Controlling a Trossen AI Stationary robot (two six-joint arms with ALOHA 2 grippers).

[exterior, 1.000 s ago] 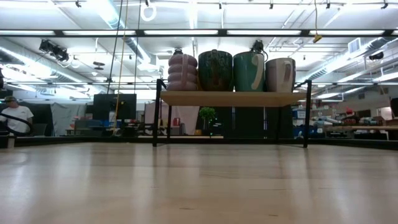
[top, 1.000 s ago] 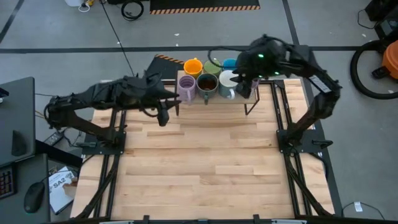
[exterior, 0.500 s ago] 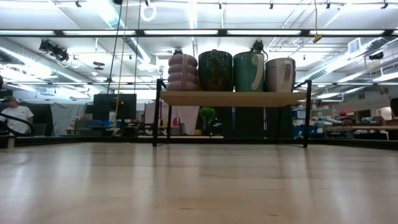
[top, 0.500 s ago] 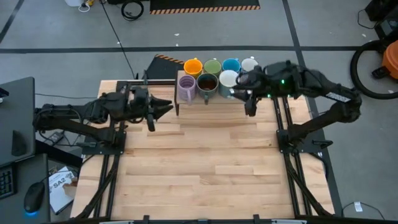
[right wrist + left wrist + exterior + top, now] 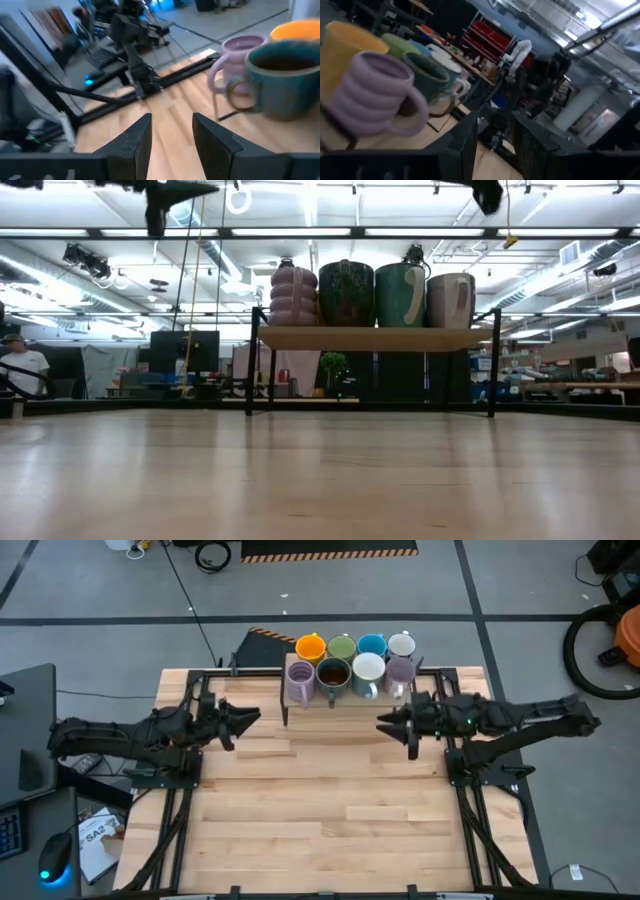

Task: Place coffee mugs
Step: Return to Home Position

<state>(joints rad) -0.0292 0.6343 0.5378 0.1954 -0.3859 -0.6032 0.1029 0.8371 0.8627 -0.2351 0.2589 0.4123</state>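
coffee mugs (image 5: 333, 672) on shelf (image 5: 370, 337); left gripper (image 5: 252, 716) parted; right gripper (image 5: 383, 725) parted

Shelf (image 5: 370, 338) at table (image 5: 330, 810) far edge; person (image 5: 22, 368) in room behind.

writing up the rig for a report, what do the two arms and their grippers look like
The left arm and right arm are both near-black chains of jointed links that slim down toward the wrist. A small green light shows near the right arm's wrist. The left gripper and right gripper each have two broad, flat, dark fingers. Faint pale markings can be made out on both gripper bodies.
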